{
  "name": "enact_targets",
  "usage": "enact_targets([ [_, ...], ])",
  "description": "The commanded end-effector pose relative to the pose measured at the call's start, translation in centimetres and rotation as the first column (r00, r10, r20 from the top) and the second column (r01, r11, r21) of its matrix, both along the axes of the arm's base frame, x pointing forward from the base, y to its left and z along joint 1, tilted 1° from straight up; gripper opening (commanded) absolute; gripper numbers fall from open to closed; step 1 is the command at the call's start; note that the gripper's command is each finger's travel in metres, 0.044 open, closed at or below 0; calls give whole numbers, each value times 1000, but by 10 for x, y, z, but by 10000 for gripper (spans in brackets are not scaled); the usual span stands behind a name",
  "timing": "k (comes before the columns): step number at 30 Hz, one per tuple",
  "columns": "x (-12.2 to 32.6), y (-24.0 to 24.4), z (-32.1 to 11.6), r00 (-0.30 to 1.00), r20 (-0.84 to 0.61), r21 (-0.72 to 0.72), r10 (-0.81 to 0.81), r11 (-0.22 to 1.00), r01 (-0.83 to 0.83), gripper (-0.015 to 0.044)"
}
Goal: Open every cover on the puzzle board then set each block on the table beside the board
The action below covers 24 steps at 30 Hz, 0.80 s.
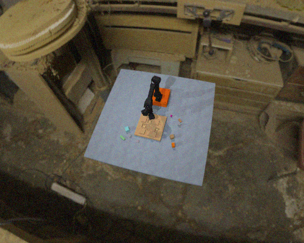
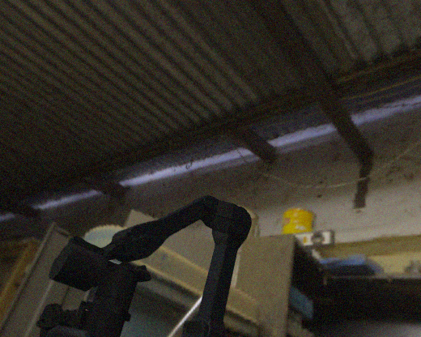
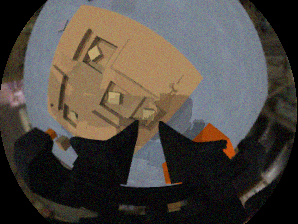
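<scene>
The tan puzzle board (image 1: 162, 124) (image 3: 145, 50) lies on the blue-grey cloth. In the wrist view several square wells are uncovered, each with a pale block in it: one block (image 3: 94, 52) at the upper left, one block (image 3: 114, 98) near the middle, one block (image 3: 148, 114) just beyond the fingertips, and one block (image 3: 71, 115) at the lower left, partly seen. The covers match the board's colour, so their exact positions are hard to tell. My gripper (image 1: 151, 117) (image 3: 148, 123) is partly open and empty, above the board's arm-side edge. In the exterior view its fingertips are out of frame.
An orange base (image 1: 164, 99) (image 3: 214, 134) stands behind the board. Left of it lie a teal cube (image 1: 127, 128) and a green piece (image 1: 122, 137). Right of it lie a brown cube (image 1: 172, 136), an orange block (image 1: 173, 145), a magenta piece (image 1: 171, 115) and a tan piece (image 1: 179, 120).
</scene>
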State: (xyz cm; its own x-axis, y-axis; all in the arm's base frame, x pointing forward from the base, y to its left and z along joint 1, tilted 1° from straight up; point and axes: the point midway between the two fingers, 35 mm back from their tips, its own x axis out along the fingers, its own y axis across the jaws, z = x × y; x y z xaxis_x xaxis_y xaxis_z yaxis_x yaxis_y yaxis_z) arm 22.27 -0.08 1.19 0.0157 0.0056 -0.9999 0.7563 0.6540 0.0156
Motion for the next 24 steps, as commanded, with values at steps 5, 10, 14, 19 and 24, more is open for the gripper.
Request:
enact_targets([
  [5,-1,1,-1,1000,-2,3,-5,1000,5,144],
  [10,-1,1,-1,1000,-2,3,-5,1000,5,144],
  [14,-1,1,-1,1000,-2,3,-5,1000,5,144],
  [19,-1,1,-2,1000,-2,3,-5,1000,5,144],
  [24,-1,1,-7,1000,-2,3,-5,1000,5,144],
])
